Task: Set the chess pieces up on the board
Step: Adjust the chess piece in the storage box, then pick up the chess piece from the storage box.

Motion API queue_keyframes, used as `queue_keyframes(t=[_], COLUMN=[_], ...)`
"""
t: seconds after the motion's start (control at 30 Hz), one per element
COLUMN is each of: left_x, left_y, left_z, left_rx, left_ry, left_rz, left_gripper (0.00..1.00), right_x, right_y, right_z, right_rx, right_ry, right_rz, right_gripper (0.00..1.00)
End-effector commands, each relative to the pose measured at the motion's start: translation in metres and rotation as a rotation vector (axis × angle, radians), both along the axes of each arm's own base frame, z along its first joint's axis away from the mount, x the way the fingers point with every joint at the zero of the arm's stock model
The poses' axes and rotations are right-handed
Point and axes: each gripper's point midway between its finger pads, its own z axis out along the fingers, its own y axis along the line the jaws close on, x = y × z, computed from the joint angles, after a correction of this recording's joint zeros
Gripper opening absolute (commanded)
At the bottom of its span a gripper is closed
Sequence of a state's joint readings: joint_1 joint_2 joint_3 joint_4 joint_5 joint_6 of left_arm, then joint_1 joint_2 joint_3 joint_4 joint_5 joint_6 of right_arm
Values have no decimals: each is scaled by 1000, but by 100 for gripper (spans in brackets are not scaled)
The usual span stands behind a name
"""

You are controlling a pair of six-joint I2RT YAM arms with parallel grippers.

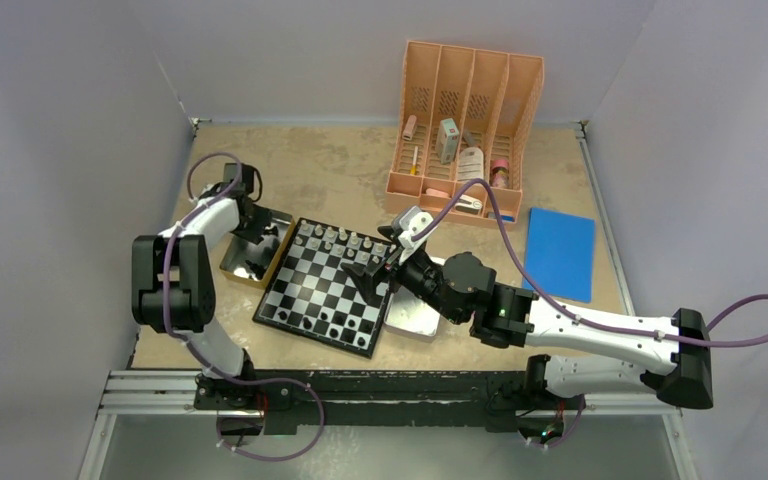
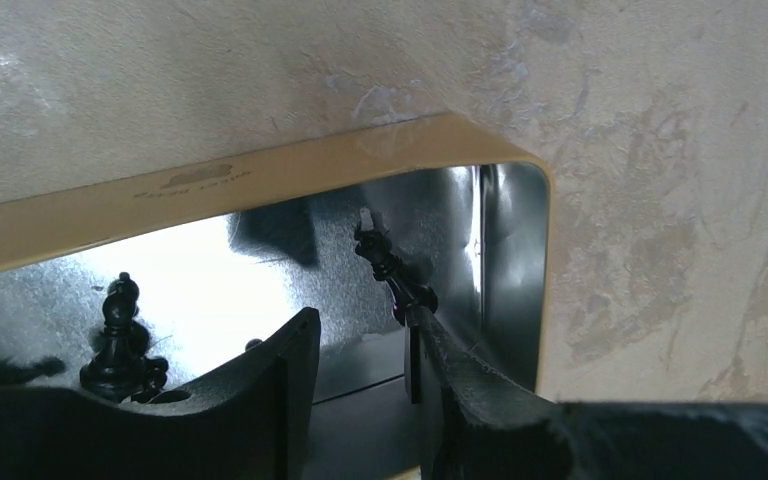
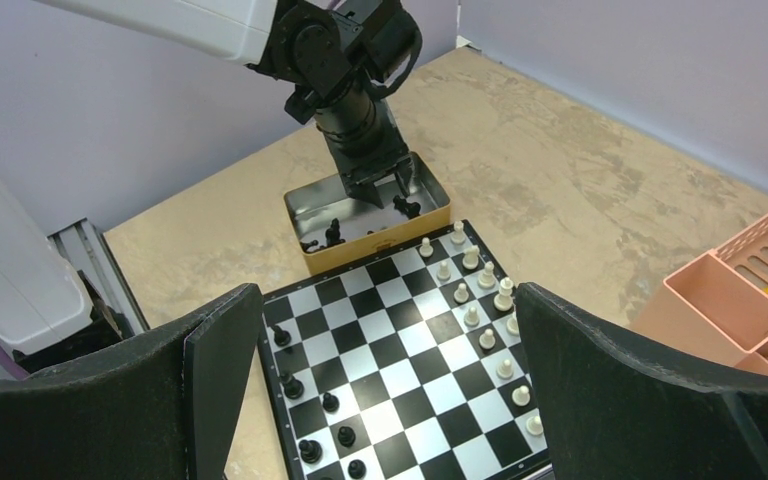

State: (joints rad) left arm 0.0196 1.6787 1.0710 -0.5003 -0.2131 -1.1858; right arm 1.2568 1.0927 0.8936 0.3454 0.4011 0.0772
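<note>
The board (image 1: 325, 285) lies mid-table; it also shows in the right wrist view (image 3: 400, 340). White pieces (image 3: 488, 338) stand along its far-right side and black pieces (image 3: 330, 402) along its near-left side. My left gripper (image 1: 257, 243) is open, down inside a tan-rimmed metal tray (image 2: 260, 180) left of the board. In the left wrist view the gripper (image 2: 362, 325) has nothing between its fingers. A tilted black piece (image 2: 392, 275) rests against its right fingertip. Another black piece (image 2: 118, 340) stands to the left. My right gripper (image 3: 388, 300) is wide open and empty above the board's right part.
A plain silver tray (image 1: 415, 315) sits just right of the board under my right arm. A peach desk organizer (image 1: 465, 120) with small items stands at the back. A blue flat pad (image 1: 560, 252) lies at the right. Walls close the table on three sides.
</note>
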Motion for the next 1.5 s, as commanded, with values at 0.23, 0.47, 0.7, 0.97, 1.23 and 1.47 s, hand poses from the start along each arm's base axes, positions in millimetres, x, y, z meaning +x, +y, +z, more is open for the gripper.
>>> queue_keyframes(t=[0.23,0.47,0.7,0.97,1.23,1.47], left_x=[25,23,10,11,13,20], left_y=[4,4,-2,-4,-4,-9], left_z=[4,-2,-22,-26,7,77], left_rx=[-8,-12,-40,-51,-44,18], left_ry=[-27,-2,66,77,-4,-271], left_rz=[54,73,72,67,32,-141], left_gripper=[36,35,31,13,0,0], right_x=[-2,-1,-1,-3,0,-1], right_y=[-1,-2,1,-3,-17,-24], right_z=[33,26,16,27,28,26], right_rx=[69,67,39,59,132,196], right_ry=[-56,-57,-59,-90,-36,38], right_rz=[10,5,11,19,-39,-58], right_gripper=[99,99,99,99,99,99])
